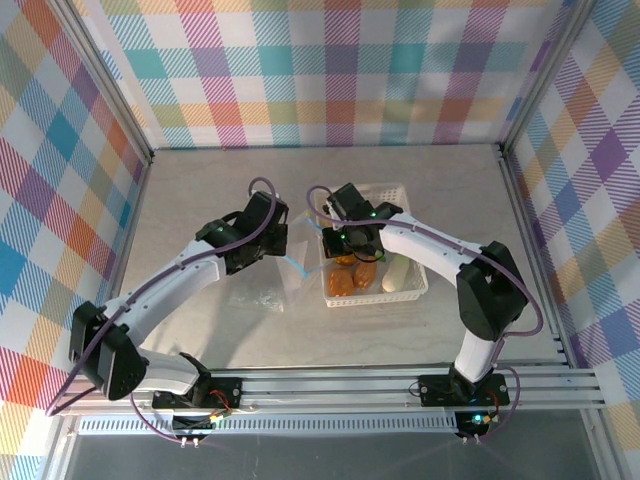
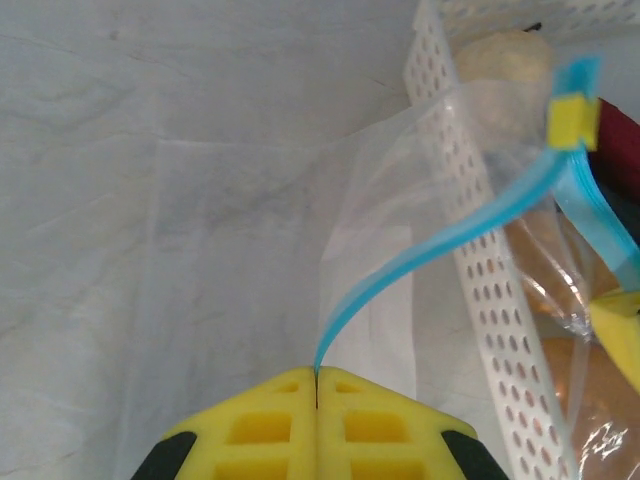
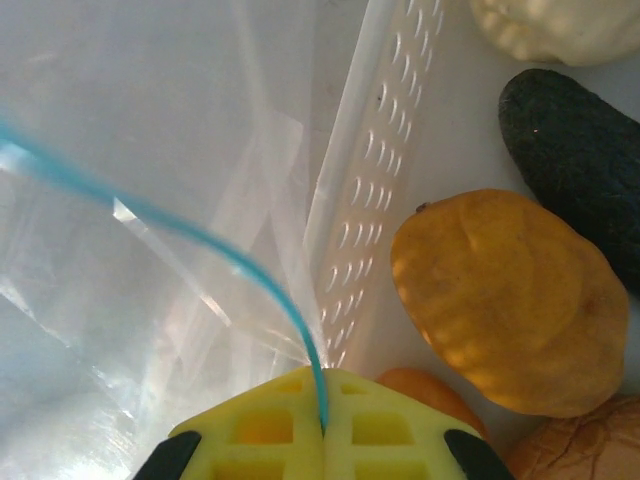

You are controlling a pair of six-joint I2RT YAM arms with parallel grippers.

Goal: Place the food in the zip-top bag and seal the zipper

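Observation:
The clear zip-top bag [image 2: 380, 250] hangs stretched between my two grippers beside the white basket [image 1: 408, 285]. My left gripper [image 2: 316, 380] is shut on one side of the light-blue zipper [image 2: 440, 240]. My right gripper [image 3: 323, 428] is shut on the other side of the zipper, right at the basket's left wall [image 3: 375, 180]. The food lies in the basket: an orange bread-like piece [image 3: 505, 300], a dark lump [image 3: 580, 150], a pale shell-shaped piece [image 3: 560, 25] and a tan piece [image 3: 580, 455]. From above, the left gripper [image 1: 278, 238] and right gripper [image 1: 345, 240] face each other.
The basket stands right of the table's middle, its perforated wall [image 2: 480, 260] close to the bag. Part of the bag's crinkled plastic [image 1: 255, 297] rests on the grey table. Checked walls enclose the back and both sides.

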